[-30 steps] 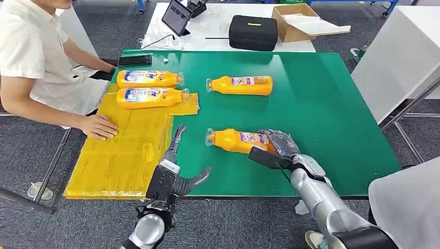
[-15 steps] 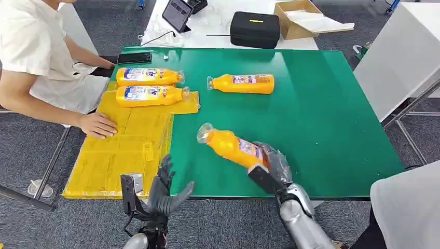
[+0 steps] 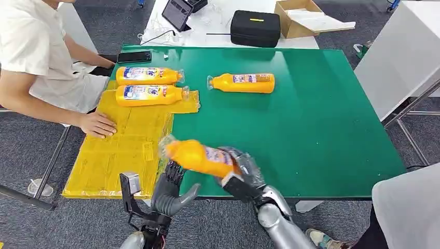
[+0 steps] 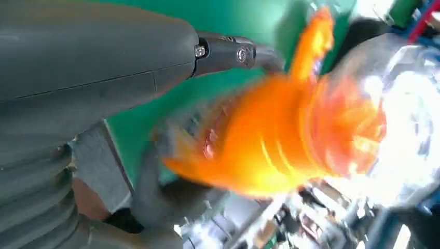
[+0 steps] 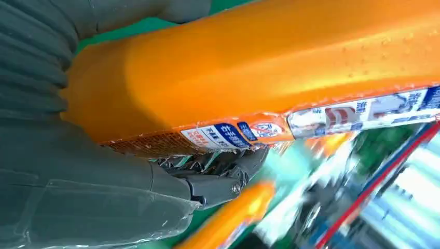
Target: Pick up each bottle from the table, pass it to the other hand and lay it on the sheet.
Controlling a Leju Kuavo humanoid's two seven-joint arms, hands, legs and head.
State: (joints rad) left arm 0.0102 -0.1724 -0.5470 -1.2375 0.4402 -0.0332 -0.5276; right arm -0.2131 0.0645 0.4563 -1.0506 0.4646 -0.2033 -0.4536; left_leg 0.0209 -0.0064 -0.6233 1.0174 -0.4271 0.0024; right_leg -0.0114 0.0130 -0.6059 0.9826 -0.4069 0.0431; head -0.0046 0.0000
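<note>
A green table [image 3: 321,119] stands on grey carpet, with a white table behind it carrying a black case [image 3: 255,29], a cardboard box [image 3: 301,19] and a tablet [image 3: 176,13]. In the head view the right hand [image 3: 243,168] grips an orange bottle [image 3: 194,155] by its base end, lifted off the table and pointing its clear cap away from that hand, over the edge of the yellow sheet [image 3: 124,150]. Just under the bottle's cap end the left hand [image 3: 168,191] waits with fingers spread and palm up, holding nothing. Far beyond both hands, two more bottles [image 3: 149,85] lie side by side at the far end of the sheet, and a fourth bottle [image 3: 241,83] lies on bare green further to the right. A person [image 3: 31,57] sits beyond the left hand, one palm flat on the sheet, a phone [image 3: 134,57] near the elbow.

In the left wrist view the bottle [image 4: 270,145] is a blurred orange shape just beyond the left hand's [image 4: 104,104] open thumb and fingers; contact cannot be told.

In the right wrist view the right hand [image 5: 104,171] is wrapped around the bottle [image 5: 270,67], dark fingers curled beneath its label.
</note>
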